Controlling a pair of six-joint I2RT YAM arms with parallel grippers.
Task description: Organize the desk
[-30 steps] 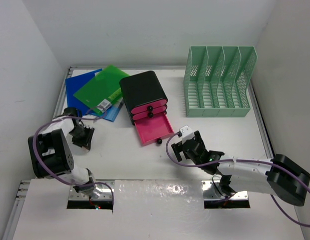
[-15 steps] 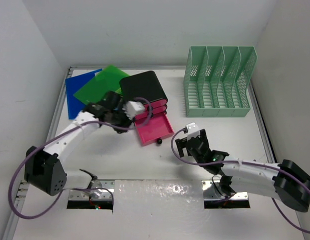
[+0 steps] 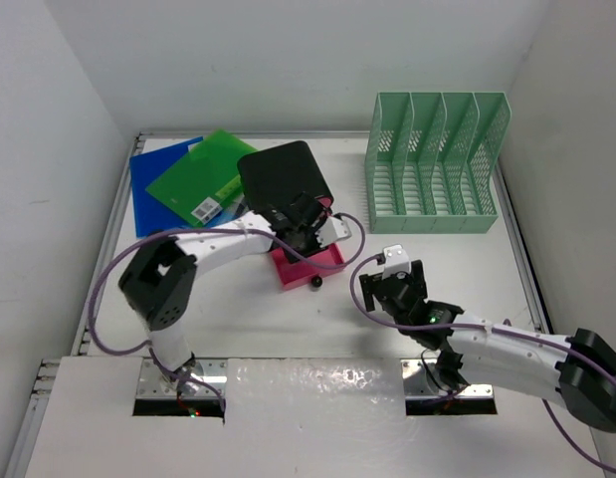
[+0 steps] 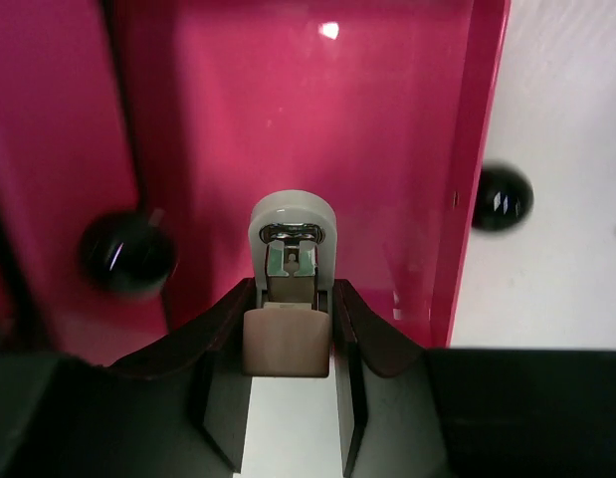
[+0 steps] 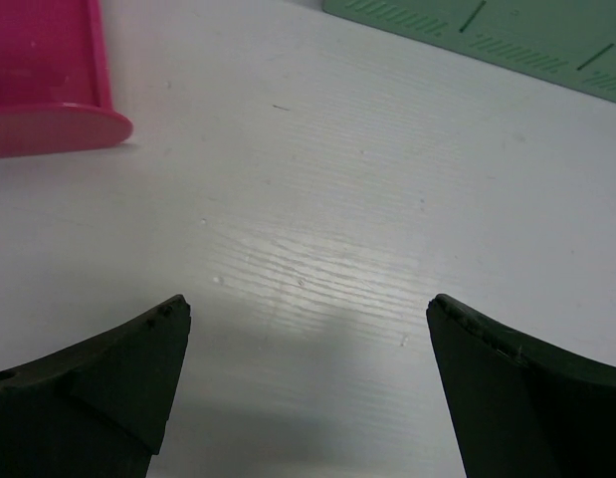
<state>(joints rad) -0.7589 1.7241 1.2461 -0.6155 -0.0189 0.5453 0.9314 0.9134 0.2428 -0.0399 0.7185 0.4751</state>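
The white counter point(image 3: 457, 259) fills the floor of the scene under everything, edged with thin metal rails and walled in by white panels. At its far left corner lie a blue folder point(image 3: 148, 184) and a green folder point(image 3: 193, 174), the green one overlapping the blue and carrying a small label near its lower edge. The left arm reaches from its base at the near edge up and rightward to the black box point(image 3: 278, 174), which stands just right of the folders.

The box's lowest pink drawer point(image 3: 317, 264) is pulled out toward the near edge, with its round black knob point(image 3: 315, 283) at the front. The left hand point(image 4: 293, 291) hangs over this drawer. Its fingers are drawn in partway and clamp a small grey piece point(image 4: 293, 234), rounded at the top with a metal insert and beige lower down. Whether the piece touches the drawer floor I cannot tell.

Further right, near the drawer's front corner, the right hand point(image 5: 306, 309) hovers low above bare counter. Its two dark fingers are spread wide and nothing sits between them.

At the far right stands a mint-green file rack point(image 3: 432, 169), upright, with its slots facing the near edge.
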